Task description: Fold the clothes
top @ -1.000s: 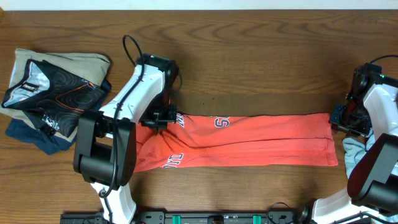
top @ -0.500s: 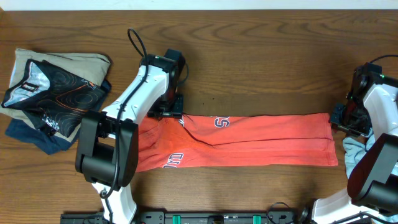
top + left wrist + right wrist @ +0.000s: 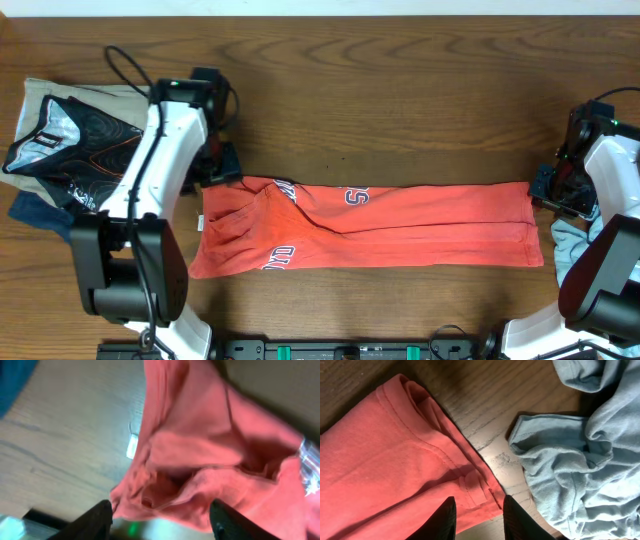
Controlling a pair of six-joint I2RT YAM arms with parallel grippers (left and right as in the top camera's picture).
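While left jaws gape, shirt (image 3: 420, 225) (coral) lies folded.

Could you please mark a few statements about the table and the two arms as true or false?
1. The coral-red T-shirt lies in a long strip across the table. True.
2. The left tool is clamped on the T-shirt. False: its fingers stand wide apart and hold nothing.
3. A pale grey-blue shirt lies crumpled beside the T-shirt's right end. True.
4. The pile of folded clothes sits at the table's right end. False: it is at the left end.
5. The T-shirt's left end is flat and smooth. False: it is rumpled.
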